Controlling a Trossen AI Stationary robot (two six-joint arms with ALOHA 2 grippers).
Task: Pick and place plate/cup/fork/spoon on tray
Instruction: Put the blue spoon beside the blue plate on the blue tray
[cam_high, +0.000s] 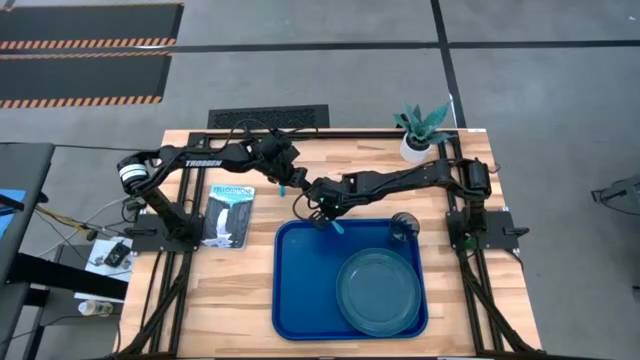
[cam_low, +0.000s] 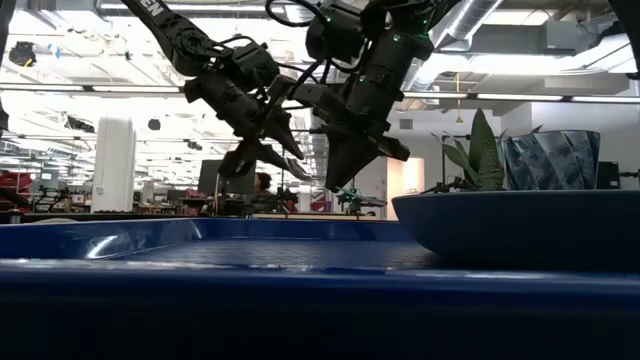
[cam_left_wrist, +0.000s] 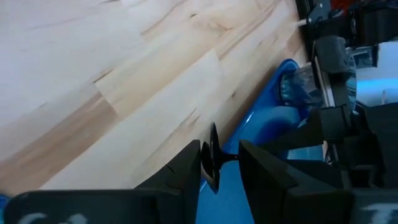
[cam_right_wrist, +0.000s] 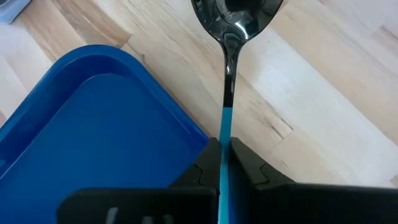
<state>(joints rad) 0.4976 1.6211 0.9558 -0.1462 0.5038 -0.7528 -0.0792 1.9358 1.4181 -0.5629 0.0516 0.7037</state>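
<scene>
Covering the bench's (cam_high: 240, 320) near right part, the tray (cam_high: 305, 290) carries the plate (cam_high: 378, 290) in its near right corner and the cup (cam_high: 404, 229) at its far right corner. Over the tray's far left corner the right gripper (cam_right_wrist: 225, 163) is clenched on the spoon (cam_right_wrist: 231, 37) by its blue handle, bowl out over bare wood. Just beyond that corner the left gripper (cam_left_wrist: 219, 163) is closing on the spoon's bowl (cam_left_wrist: 213, 155), edge-on.
</scene>
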